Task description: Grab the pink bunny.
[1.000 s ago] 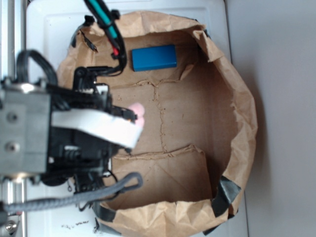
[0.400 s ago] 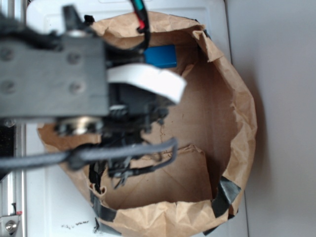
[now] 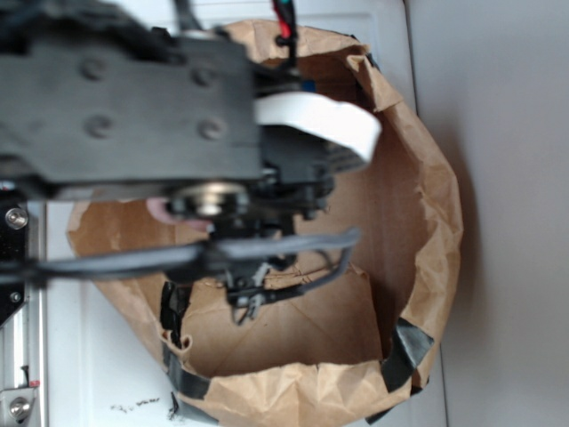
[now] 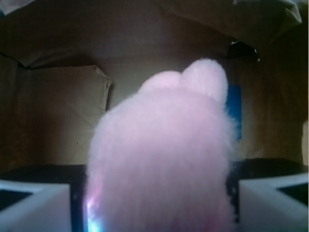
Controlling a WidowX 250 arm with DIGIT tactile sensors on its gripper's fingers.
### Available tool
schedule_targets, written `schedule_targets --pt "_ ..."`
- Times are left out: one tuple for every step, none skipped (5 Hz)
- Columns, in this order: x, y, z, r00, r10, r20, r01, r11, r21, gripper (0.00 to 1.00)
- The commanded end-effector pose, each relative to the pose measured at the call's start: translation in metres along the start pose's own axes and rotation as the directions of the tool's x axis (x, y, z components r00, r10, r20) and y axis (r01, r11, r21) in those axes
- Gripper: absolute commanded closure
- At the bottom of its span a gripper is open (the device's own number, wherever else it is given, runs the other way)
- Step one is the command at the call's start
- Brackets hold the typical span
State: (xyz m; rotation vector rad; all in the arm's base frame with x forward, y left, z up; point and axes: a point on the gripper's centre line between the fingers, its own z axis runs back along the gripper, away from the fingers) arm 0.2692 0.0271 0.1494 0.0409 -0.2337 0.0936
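Crumpled brown paper bag (image 3: 427,205) around me, sitting on a white surface (image 3: 98,374). Grey wall or floor (image 3: 516,178) at the side. Bag interior dim, brown cardboard floor (image 4: 58,106).

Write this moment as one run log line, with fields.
gripper: fingers flank bunny, closure unclear | pink bunny: between white fingers | blue block: behind bunny | paper bag: around scene

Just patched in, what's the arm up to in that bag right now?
The WidowX arm is reaching into the crumpled brown paper bag on the white surface. In the wrist view, the fuzzy pale-pink plush bunny fills the space between the two white fingers of the claw, so it looks grasped or very nearly so. A blue rectangular block sits behind it. From outside, the arm hides most of the bunny.
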Motion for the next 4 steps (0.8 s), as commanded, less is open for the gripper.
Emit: schedule_targets --pt "0.0173 -0.0099 0.0124 0.999 0.034 0.041 -0.034 0.999 0.006 1.0" --pt "0.0178 -0.0116 0.0119 0.999 0.028 0.038 -0.028 1.0 0.006 1.0" --pt "0.0171 -0.0133 0.0127 0.999 0.03 0.036 -0.029 1.0 -0.009 1.0" --pt "0.0143 -0.0142 0.0131 0.998 0.048 0.029 -0.047 0.999 -0.008 1.0"
